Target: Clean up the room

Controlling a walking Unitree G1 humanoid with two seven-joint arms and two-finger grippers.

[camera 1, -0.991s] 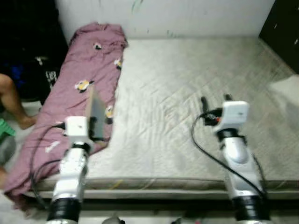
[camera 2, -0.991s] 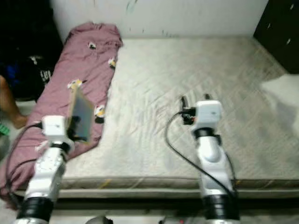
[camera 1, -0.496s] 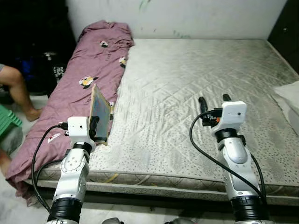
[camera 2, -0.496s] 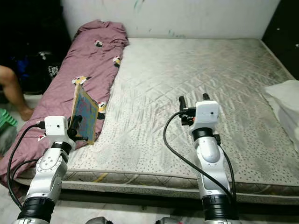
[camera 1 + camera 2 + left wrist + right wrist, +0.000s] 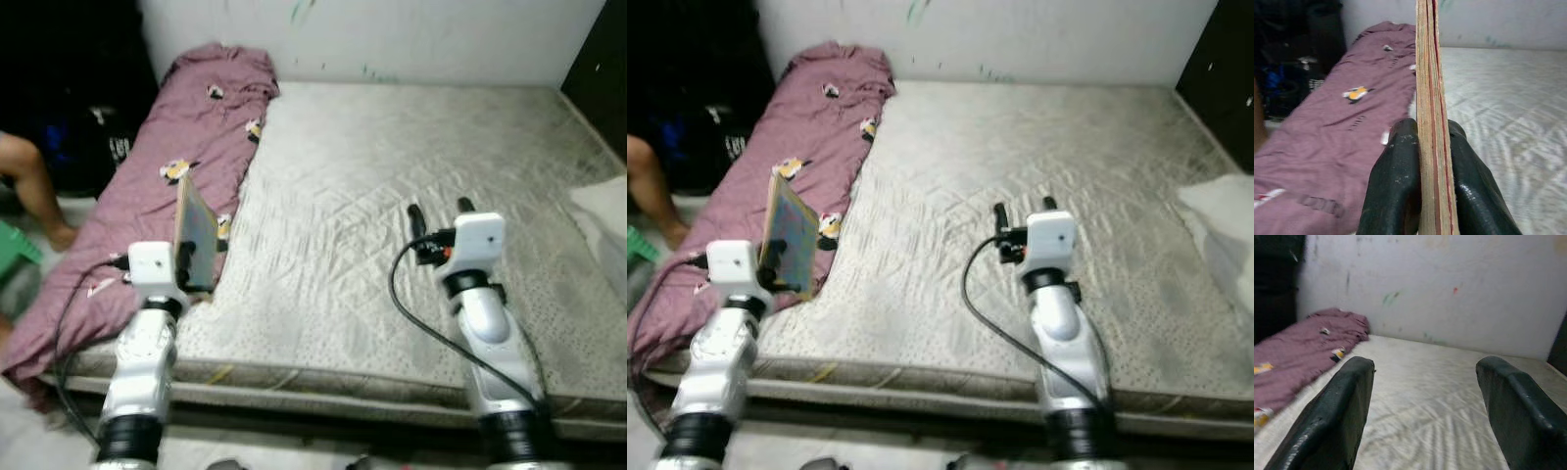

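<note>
A bare quilted mattress (image 5: 411, 196) fills the room's middle, set against a pale marked wall, with a dark area off its left side where a person's leg (image 5: 27, 186) shows.

The left tool (image 5: 1422, 171) is clamped on a thin book (image 5: 194, 235), one black finger (image 5: 1396, 186) pressed to each cover, the book standing on edge and upright above the mattress's front-left corner. Just beyond it a purple blanket (image 5: 167, 166) with small cartoon prints lies bunched along the mattress's left edge, running up to the far-left corner. The right tool (image 5: 436, 210) hovers empty over the front-middle of the mattress with its fingers spread wide. A white pillow or cloth (image 5: 602, 211) sits at the right edge.

The step in hand looks like carrying the book away to where it belongs. To do it well, the grip should stay firm and low on the book, since a thin upright book can pivot or slip between the fingers; the robot should keep it vertical and clear of the blanket while it turns.
</note>
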